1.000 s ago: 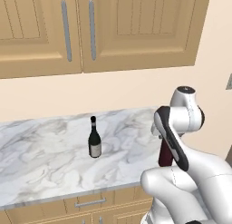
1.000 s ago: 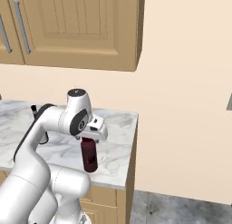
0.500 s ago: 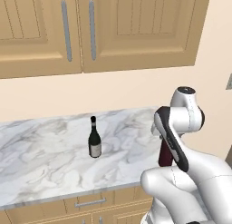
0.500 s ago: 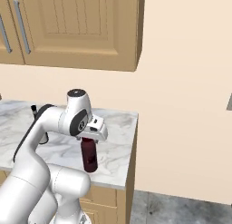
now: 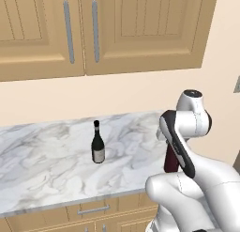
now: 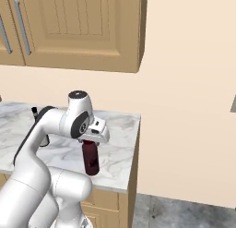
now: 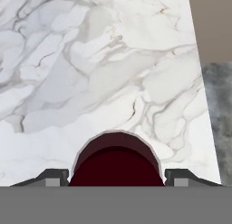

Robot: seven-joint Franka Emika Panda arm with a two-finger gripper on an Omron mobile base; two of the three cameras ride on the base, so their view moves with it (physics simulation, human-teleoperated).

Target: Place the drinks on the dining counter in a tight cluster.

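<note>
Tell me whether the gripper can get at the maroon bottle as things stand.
Probably yes: the gripper sits over the maroon bottle, a finger on each side, and nothing stands between them.

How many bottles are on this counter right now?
2: the wine bottle mid-counter, the maroon bottle near the right end between the fingers. Others may be hidden behind the arm.

Maroon bottle [image 5: 169, 161] mostly hidden behind arm; wine bottle [image 6: 34, 111] in plain sight in left view.
</note>
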